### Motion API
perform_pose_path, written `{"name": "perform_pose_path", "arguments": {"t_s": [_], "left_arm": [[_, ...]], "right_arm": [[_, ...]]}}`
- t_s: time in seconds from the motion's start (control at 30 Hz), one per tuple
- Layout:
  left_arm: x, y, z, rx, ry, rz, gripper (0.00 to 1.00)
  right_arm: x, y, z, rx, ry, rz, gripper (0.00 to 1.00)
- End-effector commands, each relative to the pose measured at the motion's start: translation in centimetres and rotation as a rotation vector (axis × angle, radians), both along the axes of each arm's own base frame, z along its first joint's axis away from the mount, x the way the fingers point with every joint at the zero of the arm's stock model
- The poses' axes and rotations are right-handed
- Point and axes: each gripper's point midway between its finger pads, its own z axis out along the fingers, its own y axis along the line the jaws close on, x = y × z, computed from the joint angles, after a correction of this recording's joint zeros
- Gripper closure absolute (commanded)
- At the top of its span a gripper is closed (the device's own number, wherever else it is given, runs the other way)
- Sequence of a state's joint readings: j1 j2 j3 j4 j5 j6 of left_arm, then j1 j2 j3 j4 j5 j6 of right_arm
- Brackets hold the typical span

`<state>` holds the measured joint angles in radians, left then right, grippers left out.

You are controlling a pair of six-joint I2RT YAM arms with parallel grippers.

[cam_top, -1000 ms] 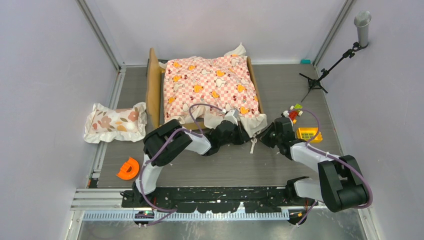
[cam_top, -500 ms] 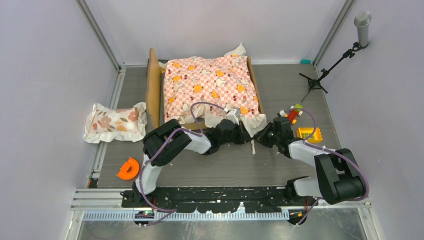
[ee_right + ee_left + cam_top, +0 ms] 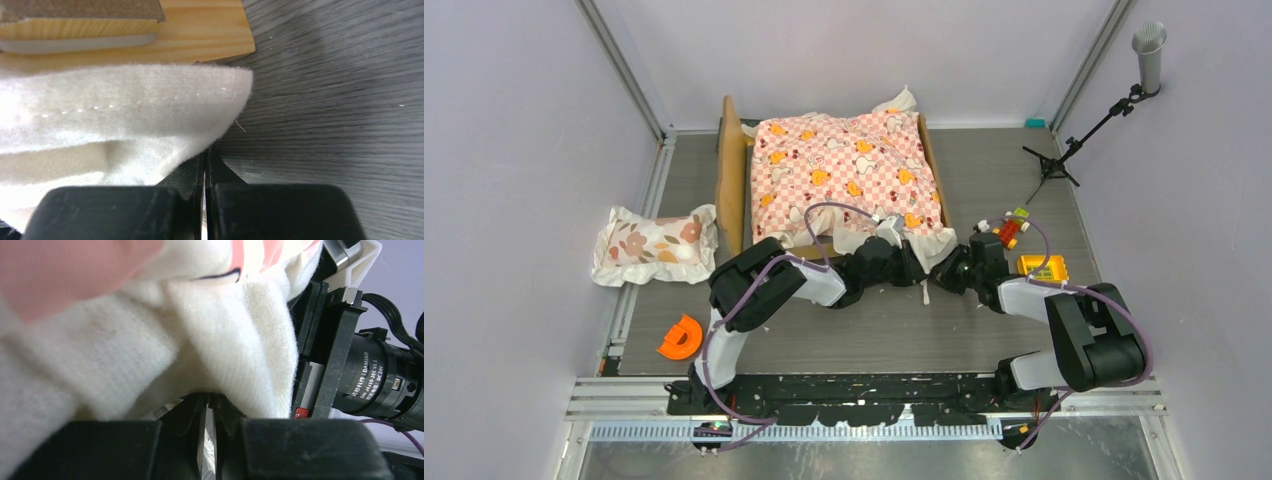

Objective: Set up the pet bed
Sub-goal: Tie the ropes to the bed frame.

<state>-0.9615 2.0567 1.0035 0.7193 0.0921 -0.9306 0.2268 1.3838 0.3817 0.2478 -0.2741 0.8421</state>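
Floral pillow (image 3: 654, 245) lies far left on the worktop (image 3: 864, 330), just beside the bed (image 3: 730, 165) headboard. Bed sits centre-back, checkered sheet (image 3: 844, 165) spread over it. Left end effector (image 3: 207, 412) is at the sheet's near hem, fingers almost together with a thin slit; I cannot tell if cloth is caught. Right end effector (image 3: 205, 162) is shut beside the sheet's white corner ruffle, near the bed's wooden corner.
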Motion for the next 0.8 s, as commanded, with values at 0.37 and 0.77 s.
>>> {"name": "perform_pose_path", "arguments": {"t_s": [0.37,0.77], "left_arm": [[-2.1,0.5,2.5,0.026,-0.045,-0.104,0.76],[-2.5,0.9,1.3,0.081,-0.047,-0.144,0.75]], "right_arm": [[1.7,0.5,1.4,0.027,-0.065,-0.008,0.97],[1.4,1.6,1.5,0.041,-0.046,0.09,0.97]]}}
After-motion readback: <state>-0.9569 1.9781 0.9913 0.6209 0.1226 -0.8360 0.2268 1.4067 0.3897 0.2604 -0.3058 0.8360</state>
